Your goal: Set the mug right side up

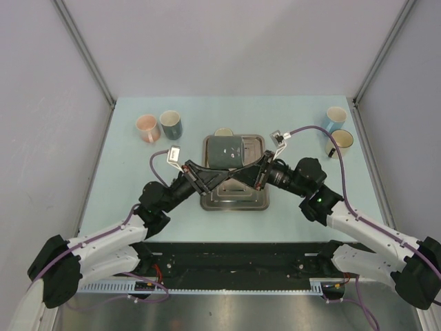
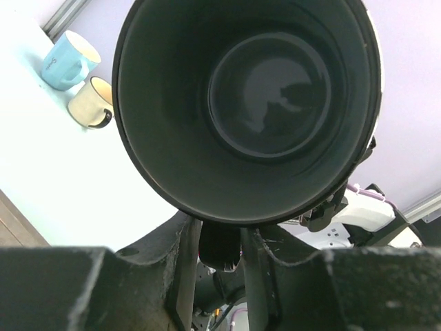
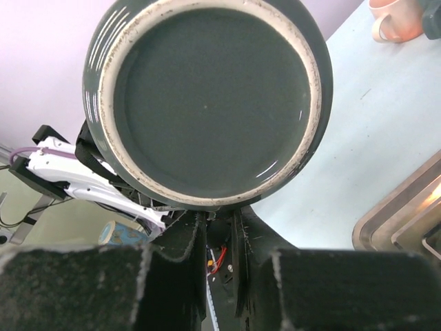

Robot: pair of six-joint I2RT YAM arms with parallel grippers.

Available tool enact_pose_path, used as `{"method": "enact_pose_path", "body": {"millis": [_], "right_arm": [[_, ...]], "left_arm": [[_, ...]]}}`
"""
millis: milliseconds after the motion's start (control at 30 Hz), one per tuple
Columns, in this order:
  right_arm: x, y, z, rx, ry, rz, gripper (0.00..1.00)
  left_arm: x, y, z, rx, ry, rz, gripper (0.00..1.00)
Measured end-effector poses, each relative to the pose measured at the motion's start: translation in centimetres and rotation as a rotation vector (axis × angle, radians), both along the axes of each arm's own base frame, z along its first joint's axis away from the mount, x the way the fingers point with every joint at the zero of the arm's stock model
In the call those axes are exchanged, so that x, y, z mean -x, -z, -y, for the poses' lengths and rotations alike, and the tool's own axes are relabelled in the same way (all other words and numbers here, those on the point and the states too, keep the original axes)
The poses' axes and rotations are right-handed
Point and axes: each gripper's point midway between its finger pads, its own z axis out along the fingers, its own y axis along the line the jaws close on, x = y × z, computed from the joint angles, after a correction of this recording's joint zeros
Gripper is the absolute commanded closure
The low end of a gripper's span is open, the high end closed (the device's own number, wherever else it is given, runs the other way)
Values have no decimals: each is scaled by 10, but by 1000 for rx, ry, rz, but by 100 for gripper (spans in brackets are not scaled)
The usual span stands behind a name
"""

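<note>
Dark grey mug (image 1: 224, 150) on its side, up off the metal tray (image 1: 234, 200) and over that tray's far half. Open mouth turned toward the left side of the tray, so the left wrist view looks straight into the glossy inside (image 2: 275, 103). Unglazed foot ring and flat base (image 3: 207, 103) turned toward the tray's right side, filling the right wrist view. Right hand (image 1: 249, 172) reaching in from the right of the tray, fingers drawn right together at the near edge of the base (image 3: 220, 221) and gripping the mug there. Left hand (image 1: 217, 174) coming in from the left of the tray, fingers narrow at the near side of the rim (image 2: 220, 227) with a dark piece between them; cannot tell whether clamped or only close. Both hands meeting at the near side of the mug, above the tray's middle. Tray flat on the pale worktop (image 1: 138, 179). Beyond the tray's far-left corner, a pink mug (image 1: 147, 127) touching a dark teal mug (image 1: 170, 124), both upright. Beyond the far-right corner, a light blue mug (image 1: 335, 118) and a cream mug (image 1: 342, 141), upright and side by side.
</note>
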Motion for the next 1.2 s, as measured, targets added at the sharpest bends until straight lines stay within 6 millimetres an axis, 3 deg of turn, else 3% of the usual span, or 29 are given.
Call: {"method": "enact_pose_path", "body": {"millis": [100, 133, 200, 467, 533, 567, 667, 767, 1200], "right_arm": [[0, 3, -1, 11, 0, 4, 100], [-1, 3, -1, 14, 1, 5, 100], [-1, 4, -1, 16, 3, 5, 100], [-1, -4, -1, 2, 0, 7, 100], [-1, -6, 0, 0, -5, 10, 91], [-1, -6, 0, 0, -10, 10, 80], [-1, -6, 2, -2, -25, 3, 63], [0, -7, 4, -4, -45, 0, 55], [-1, -6, 7, -2, -57, -2, 46]], "left_arm": [[-1, 4, 1, -11, 1, -14, 70], [-1, 5, 1, -10, 2, -18, 87], [-1, 5, 2, -5, 5, -25, 100], [2, -6, 1, 34, 17, 3, 100], [3, -8, 1, 54, 35, 14, 100], [3, -8, 1, 55, 36, 15, 100], [4, -8, 2, 67, 56, 15, 100], [7, -9, 1, 76, 69, 17, 100], [13, -10, -5, 84, 68, 35, 100]]}}
